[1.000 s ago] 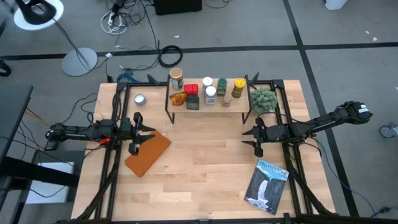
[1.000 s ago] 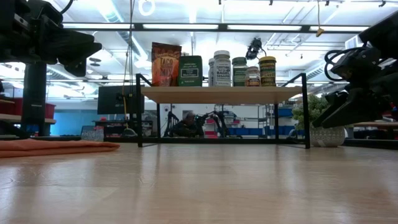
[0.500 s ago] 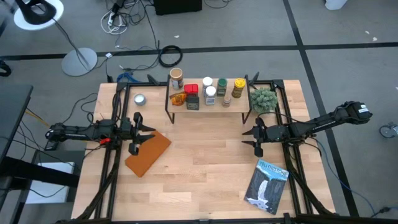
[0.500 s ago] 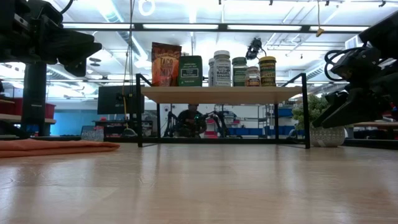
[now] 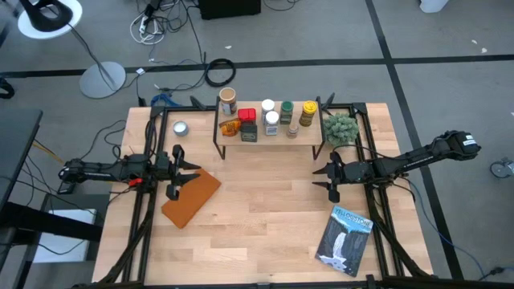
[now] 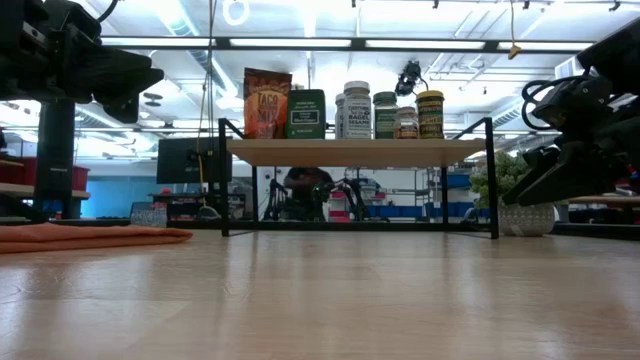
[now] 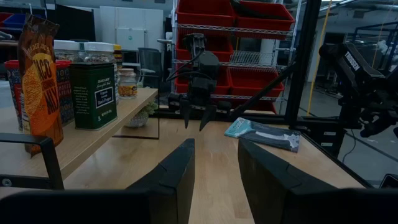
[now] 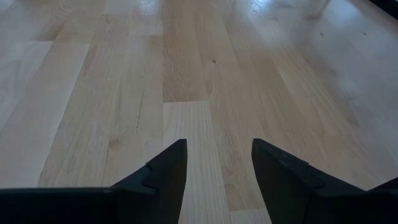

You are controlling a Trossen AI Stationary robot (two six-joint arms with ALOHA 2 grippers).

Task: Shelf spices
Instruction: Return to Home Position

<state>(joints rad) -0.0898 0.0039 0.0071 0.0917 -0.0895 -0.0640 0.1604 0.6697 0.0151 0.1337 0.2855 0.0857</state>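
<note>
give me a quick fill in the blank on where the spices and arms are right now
1. The spices all stand on top of the ____.
2. Both end effectors, left and right, are open and hold ____.
3. The orange packet stands at the shelf end nearest the ____ arm.
4. The small silver tin sits on the ____, off the shelf.

Missing words: shelf; nothing; left; table

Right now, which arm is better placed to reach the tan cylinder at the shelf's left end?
Left, probably. The tan cylinder stands at the left back corner of the shelf. The open left gripper is on that side, and the open right gripper is past the right end.
</note>
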